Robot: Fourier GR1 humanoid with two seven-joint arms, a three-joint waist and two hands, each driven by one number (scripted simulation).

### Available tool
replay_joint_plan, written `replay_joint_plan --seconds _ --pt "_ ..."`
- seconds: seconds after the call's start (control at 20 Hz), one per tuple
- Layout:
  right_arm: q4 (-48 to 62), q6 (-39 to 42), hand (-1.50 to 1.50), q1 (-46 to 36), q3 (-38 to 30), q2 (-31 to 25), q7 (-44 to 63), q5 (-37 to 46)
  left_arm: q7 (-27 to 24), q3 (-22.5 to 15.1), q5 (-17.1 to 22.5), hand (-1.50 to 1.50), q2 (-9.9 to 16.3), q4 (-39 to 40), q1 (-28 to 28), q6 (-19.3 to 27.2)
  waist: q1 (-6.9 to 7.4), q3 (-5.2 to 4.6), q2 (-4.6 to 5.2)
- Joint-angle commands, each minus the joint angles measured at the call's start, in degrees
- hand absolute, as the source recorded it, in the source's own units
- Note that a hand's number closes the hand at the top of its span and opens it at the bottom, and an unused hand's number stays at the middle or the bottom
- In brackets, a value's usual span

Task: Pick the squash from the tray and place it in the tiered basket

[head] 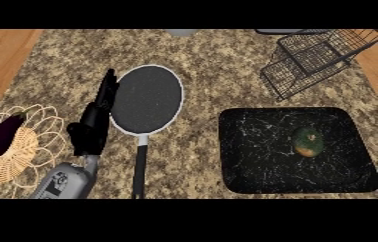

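Observation:
A small green and orange squash (307, 141) lies on the black marbled tray (251, 171) at the right of the counter, a little right of the tray's middle. The black wire tiered basket (310, 61) stands at the back right, beyond the tray. My left hand (94, 121) is raised at the left with its fingers straight and pointing away, next to the pan's left rim, far from the squash. It holds nothing. My right hand does not show.
A dark frying pan (147, 98) with a black handle (139, 171) lies left of the tray. A woven wire bowl (29, 136) holding a dark purple item (9, 132) sits at the left edge. Wooden floor shows beyond the counter's left side.

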Motion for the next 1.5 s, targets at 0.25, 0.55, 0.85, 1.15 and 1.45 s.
replay_joint_plan --seconds 0.25,0.55,0.85,1.15,1.45 --pt "-13.8 15.1 -1.5 1.3 -7.9 2.6 -6.9 15.7 0.1 -0.8 -0.8 0.0 -1.6 -0.3 0.3 1.0 0.15 -0.04 0.48" --pt "-19.8 16.3 -1.5 4.9 -9.0 5.4 -9.0 21.8 0.7 0.3 -1.1 0.0 0.2 -1.6 -0.1 0.3 0.89 -0.13 0.49" --pt "-26.7 16.5 -1.5 8.2 -8.1 6.8 -8.6 27.4 0.9 -1.0 -1.7 0.0 -1.1 -2.3 -0.1 0.5 1.11 -0.02 0.66" --pt "-29.9 15.8 -1.5 9.8 -7.0 5.8 -8.8 32.5 0.2 -0.7 -1.4 0.0 -1.6 -0.8 0.0 -0.2 1.34 -0.09 0.97" --pt "-33.5 12.6 -1.5 11.3 -6.8 6.5 -10.5 37.8 0.7 -1.5 -2.4 0.0 -2.6 -2.0 0.3 1.1 1.74 0.09 0.82"
